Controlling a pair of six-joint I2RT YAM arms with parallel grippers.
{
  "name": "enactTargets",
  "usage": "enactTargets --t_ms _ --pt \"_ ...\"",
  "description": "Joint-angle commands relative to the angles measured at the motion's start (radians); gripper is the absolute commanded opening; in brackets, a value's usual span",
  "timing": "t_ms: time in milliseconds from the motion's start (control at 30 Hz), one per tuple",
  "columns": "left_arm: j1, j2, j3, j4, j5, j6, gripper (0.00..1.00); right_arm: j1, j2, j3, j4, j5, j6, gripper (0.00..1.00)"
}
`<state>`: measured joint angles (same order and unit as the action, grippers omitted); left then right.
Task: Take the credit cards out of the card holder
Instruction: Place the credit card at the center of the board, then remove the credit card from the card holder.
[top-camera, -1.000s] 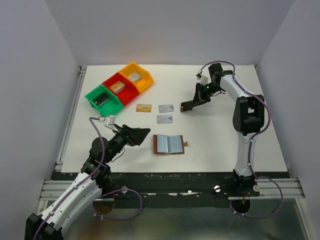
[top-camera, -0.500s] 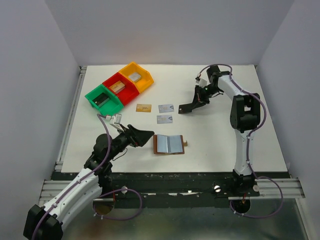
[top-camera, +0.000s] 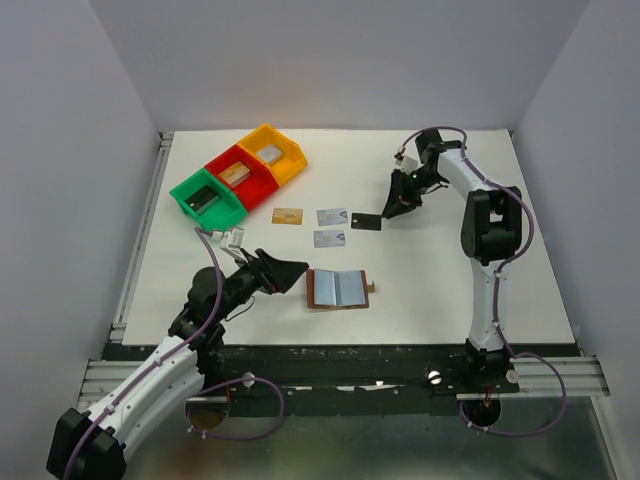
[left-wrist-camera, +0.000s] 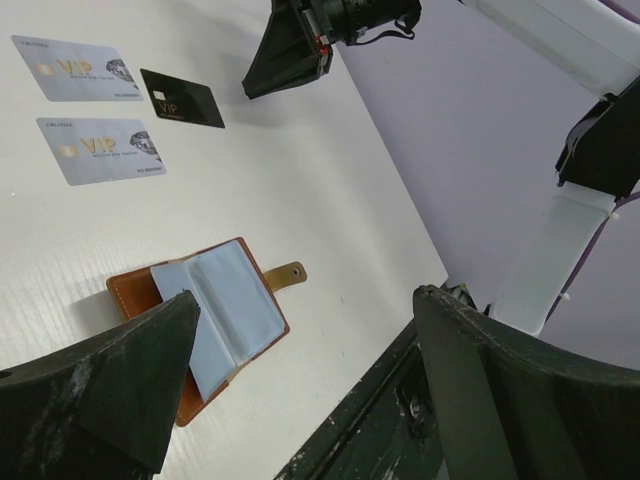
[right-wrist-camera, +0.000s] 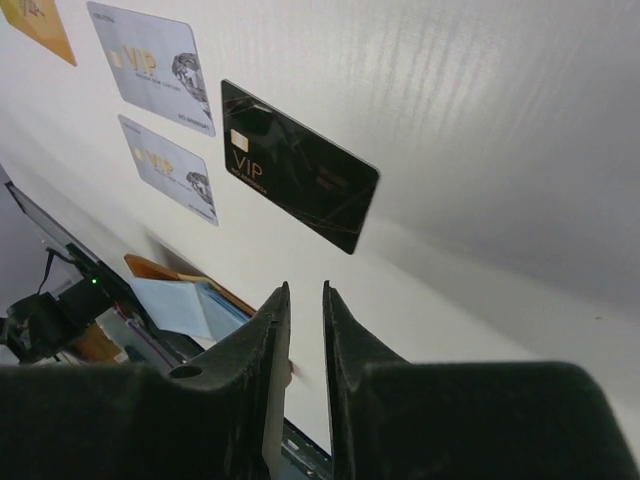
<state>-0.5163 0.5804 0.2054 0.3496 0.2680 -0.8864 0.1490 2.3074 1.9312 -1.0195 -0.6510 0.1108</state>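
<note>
Right end effector (right-wrist-camera: 305, 292) was seen slightly parted and empty above the black card (right-wrist-camera: 298, 178) lying on the table (top-camera: 430, 280) beyond the card holder (top-camera: 337, 288), so a reach there for any remaining card was judged next.

White rectangular tabletop (top-camera: 440, 290): matte, faintly ribbed surface. Plain pale grey walls (top-camera: 340, 60) enclose it at the back and on both sides, meeting the table edges. A silver aluminium rail (top-camera: 138, 250) runs along the left edge and a black frame bar (top-camera: 340, 358) along the near edge. A brushed metal floor panel (top-camera: 380, 445) lies below. Lighting is even and shadows are soft.
</note>
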Motion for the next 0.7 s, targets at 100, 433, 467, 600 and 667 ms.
enactTargets --t_ms 100,433,467,600,667 --pt "0.006 -0.004 0.037 -0.047 -0.016 0.004 0.99 -0.023 -0.112 -0.035 0.036 0.12 0.079 0.29" --pt "0.006 0.203 0.181 -0.263 -0.089 0.006 0.99 0.292 -0.737 -0.643 0.563 0.75 0.153 0.76" --pt "0.004 0.229 0.202 -0.28 -0.09 0.01 0.99 0.319 -0.781 -0.688 0.599 0.728 0.164 0.98" --pt "-0.034 0.282 0.242 -0.316 -0.163 0.023 0.99 0.334 -0.835 -0.797 0.627 0.542 0.309 1.0" --pt "-0.068 0.305 0.275 -0.348 -0.217 0.041 0.99 0.381 -0.839 -0.821 0.59 0.601 0.299 1.0"
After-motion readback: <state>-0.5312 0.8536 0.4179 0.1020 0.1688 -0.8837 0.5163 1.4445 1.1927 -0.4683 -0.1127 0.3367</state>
